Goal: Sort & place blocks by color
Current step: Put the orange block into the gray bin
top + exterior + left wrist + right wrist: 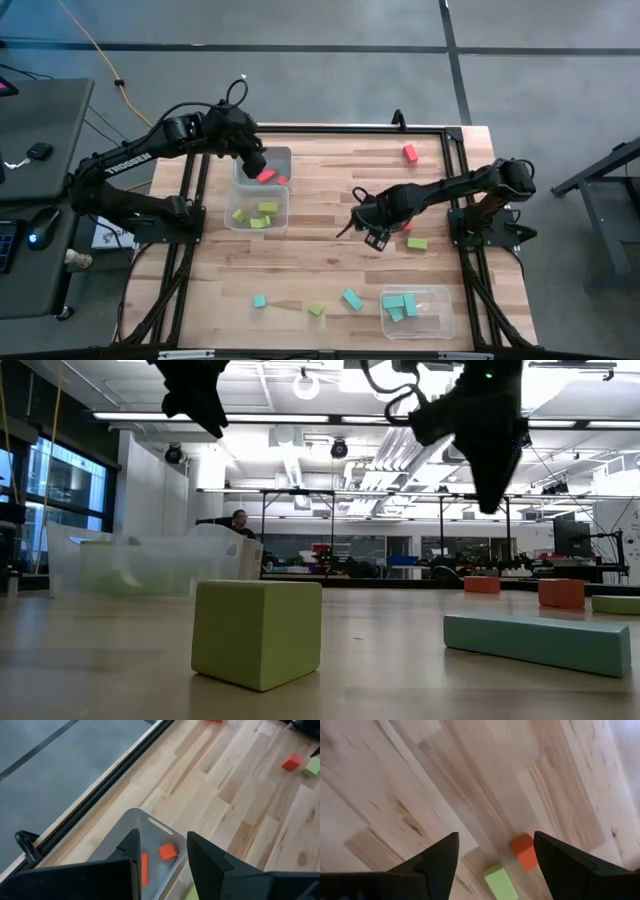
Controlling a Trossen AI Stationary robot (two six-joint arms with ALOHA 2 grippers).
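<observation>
My left gripper (pixel 256 163) hangs open over the far-left clear tub (pixel 284 155). Two red blocks (pixel 167 851) lie in that tub, below its fingers and untouched. Lime green blocks (pixel 262 213) lie in the tub just nearer (pixel 240 225). My right gripper (pixel 372 234) points down, open, above the table's middle right. A red block (pixel 524 851) and a lime green block (pixel 500 880) lie side by side on the wood below its fingers, clear of them. Teal blocks (pixel 400 305) fill a third tub (pixel 440 322) at the near right.
Loose on the wood are a red block (pixel 410 152) at the far right, two teal blocks (pixel 352 298) and a green one (pixel 316 310) near the front edge. A black frame rail (pixel 330 127) runs along the far edge. The table's middle is bare wood.
</observation>
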